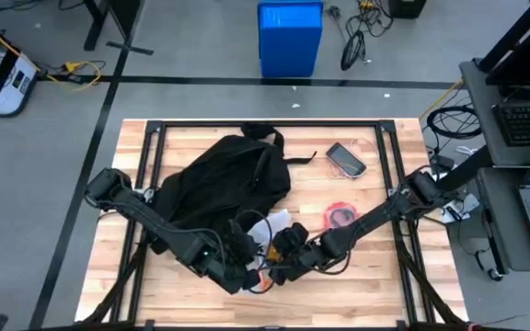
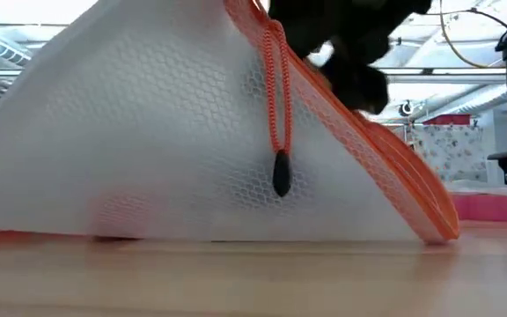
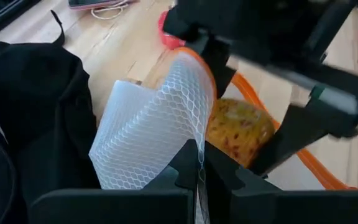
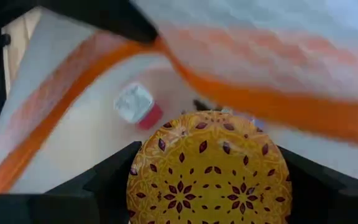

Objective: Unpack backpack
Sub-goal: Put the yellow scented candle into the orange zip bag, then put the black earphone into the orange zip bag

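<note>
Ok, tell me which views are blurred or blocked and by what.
Low view: the white mesh pouch fills the frame, close and soft, hiding the table behind it. Right wrist view: the pouch's orange trim smears across the top, while the yellow patterned disc is sharper. High view: evenly lit, the backpack clear.

White mesh pouch (image 2: 148, 132) fills most of the low view, honeycomb weave, pulled up into a tent shape with its lower edge resting on the wooden tabletop (image 2: 253, 277). Orange zipper band (image 2: 385, 158) runs down the pouch's right slope from the peak to the table. Orange braided zipper cord (image 2: 276, 97) hangs down from near the peak, with a black teardrop tab (image 2: 282, 174) at its end, lying against the mesh. Dark gripper (image 2: 350, 44) at the top, at the pouch's peak; which arm and finger state can't be told here. Behind on the right: bright room, pink-red surface (image 2: 495, 207), dark stand at the edge.
</note>
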Motion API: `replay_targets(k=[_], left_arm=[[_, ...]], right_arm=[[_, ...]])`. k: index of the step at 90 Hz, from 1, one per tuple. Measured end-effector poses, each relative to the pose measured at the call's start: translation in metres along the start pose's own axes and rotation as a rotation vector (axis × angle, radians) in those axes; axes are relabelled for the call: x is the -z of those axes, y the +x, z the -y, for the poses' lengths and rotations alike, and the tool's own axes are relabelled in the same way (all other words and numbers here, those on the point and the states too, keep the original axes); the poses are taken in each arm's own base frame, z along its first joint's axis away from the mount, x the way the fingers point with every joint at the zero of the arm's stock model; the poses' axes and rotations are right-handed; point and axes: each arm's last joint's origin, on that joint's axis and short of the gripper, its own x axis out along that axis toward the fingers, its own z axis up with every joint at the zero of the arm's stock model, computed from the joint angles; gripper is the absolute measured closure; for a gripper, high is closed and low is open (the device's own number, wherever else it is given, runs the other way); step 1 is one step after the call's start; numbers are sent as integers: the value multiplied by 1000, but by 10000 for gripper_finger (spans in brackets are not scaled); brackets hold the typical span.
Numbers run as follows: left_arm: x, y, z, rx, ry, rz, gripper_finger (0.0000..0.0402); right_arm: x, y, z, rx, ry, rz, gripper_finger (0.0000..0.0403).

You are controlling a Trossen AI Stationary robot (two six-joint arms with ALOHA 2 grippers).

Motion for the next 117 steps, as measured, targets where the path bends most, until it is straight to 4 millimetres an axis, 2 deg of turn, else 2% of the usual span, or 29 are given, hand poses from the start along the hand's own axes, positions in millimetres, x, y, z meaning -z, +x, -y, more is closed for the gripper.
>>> replay_targets(k=[18, 32, 40, 71, 90, 102, 109, 117], left_arm=[[-1, 1, -1, -7, -3, 4, 402], [-1, 1, -1, -7, -3, 3, 402], [-1, 1, -1, -6, -2, 3, 402], [-1, 1, -1, -8, 0, 3, 402], [0, 0, -1, -8, 4, 0, 402], [0, 0, -1, -8, 4, -1, 402], [0, 0, -1, -9, 4, -1, 402], [0, 1, -1, -9, 4, -2, 402]], right_arm=[[-11, 14, 2, -38, -17, 62, 80], [-11, 13, 1, -41, -51, 56, 56], [-11, 5, 1, -58, -54, 15, 53], [-14, -67, 0, -55, -74, -63, 51], [-13, -129, 0, -107, -138, -55, 51], [-4, -157, 19, 46, -137, -80, 51], [7, -167, 36, 200, -120, -154, 51], [24, -172, 53, 382, -205, -224, 51]])
